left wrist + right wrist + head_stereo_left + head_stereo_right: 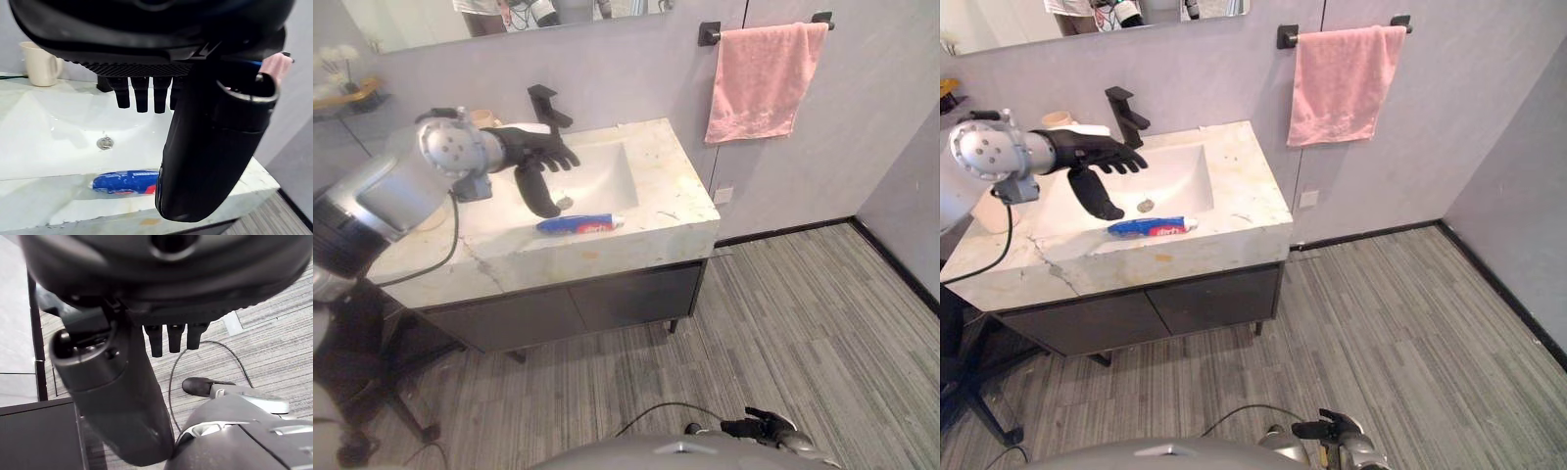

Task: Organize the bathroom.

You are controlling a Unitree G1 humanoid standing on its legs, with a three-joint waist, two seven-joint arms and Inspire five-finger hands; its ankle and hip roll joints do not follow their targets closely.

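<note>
The toothpaste tube (579,224), blue with a red and white end, lies flat on the front ledge of the marble counter (668,178), just below my left hand (536,157) and a little nearer the counter's front edge. Its length runs along that edge. My thumb hangs down toward it; I cannot tell from the head views whether the thumb tip touches it, and in the wrist view the thumb stands in front of the tube's one end.

My left hand is held over the white basin (597,174), fingers (142,95) spread and nearly straight, thumb pointing down. It has hold of nothing.

Beneath my fingers the drain (104,143) sits in the basin floor. Past my fingertips the black faucet (548,104) rises from the back of the counter. Off to the arm side of my hand a cream mug (42,63) stands on the counter near the wall.

Well beyond my hand, to its far side, a pink towel (759,78) hangs from a black bar (715,33) on the grey wall.

My right hand (168,338) hangs low over the striped grey floor (822,323), fingers straight, thumb out, grasping nothing.
</note>
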